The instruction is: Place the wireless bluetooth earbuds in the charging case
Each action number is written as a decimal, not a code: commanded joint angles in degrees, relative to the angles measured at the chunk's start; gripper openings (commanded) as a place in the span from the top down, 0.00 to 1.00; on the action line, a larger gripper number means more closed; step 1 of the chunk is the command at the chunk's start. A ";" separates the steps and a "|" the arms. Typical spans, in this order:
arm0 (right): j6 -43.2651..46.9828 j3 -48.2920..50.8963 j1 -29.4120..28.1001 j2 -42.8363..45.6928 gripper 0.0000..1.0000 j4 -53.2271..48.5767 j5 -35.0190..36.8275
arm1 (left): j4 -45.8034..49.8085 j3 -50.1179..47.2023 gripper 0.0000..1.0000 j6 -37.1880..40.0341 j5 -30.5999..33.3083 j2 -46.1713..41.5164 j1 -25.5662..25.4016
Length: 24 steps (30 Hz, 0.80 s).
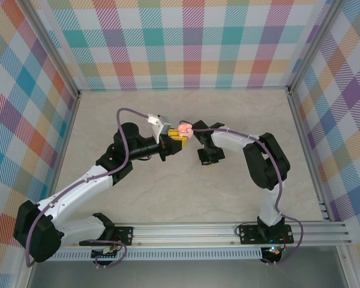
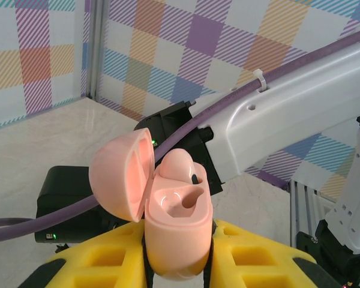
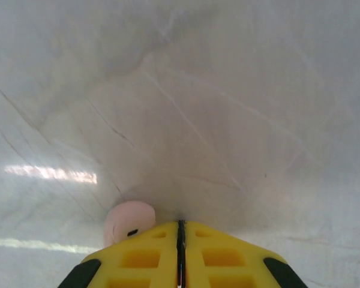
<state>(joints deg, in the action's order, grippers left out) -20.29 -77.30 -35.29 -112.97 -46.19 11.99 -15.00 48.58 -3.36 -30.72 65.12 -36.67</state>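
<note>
Left gripper (image 2: 179, 255) was clamped on the pale pink round plastic charging case (image 2: 174, 219), lid open, with one pale pink stemmed earbud (image 2: 179, 168) poking up from the far slot. Right gripper (image 3: 180, 240) was pinched shut just beside the other bud on the table. Looked like just before a pickup to me, so next it'd need to open and grasp that bud for the empty near slot.

Pink charging case (image 2: 177, 240): smooth satin plastic. Yellow finger pads (image 2: 252, 252): matt moulded plastic. Tabletop (image 3: 228, 120): smooth, faintly glossy, marble-patterned.
</note>
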 commanded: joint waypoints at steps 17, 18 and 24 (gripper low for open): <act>1.44 -2.39 0.34 4.74 0.72 -2.42 -2.45 | -0.73 -0.02 0.75 0.81 0.38 -2.00 -0.86; 1.63 -2.73 0.38 4.53 0.69 -2.64 -3.42 | -0.73 -0.02 0.75 0.80 0.29 -1.99 -0.85; 1.91 -4.13 0.40 2.60 0.59 -2.93 -8.25 | -0.88 -0.07 0.75 0.79 0.35 -1.93 -0.86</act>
<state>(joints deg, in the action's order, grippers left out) -18.83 -79.53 -35.24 -109.86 -47.59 7.49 -14.94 48.58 -3.36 -30.35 64.51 -36.67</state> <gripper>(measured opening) 0.402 0.253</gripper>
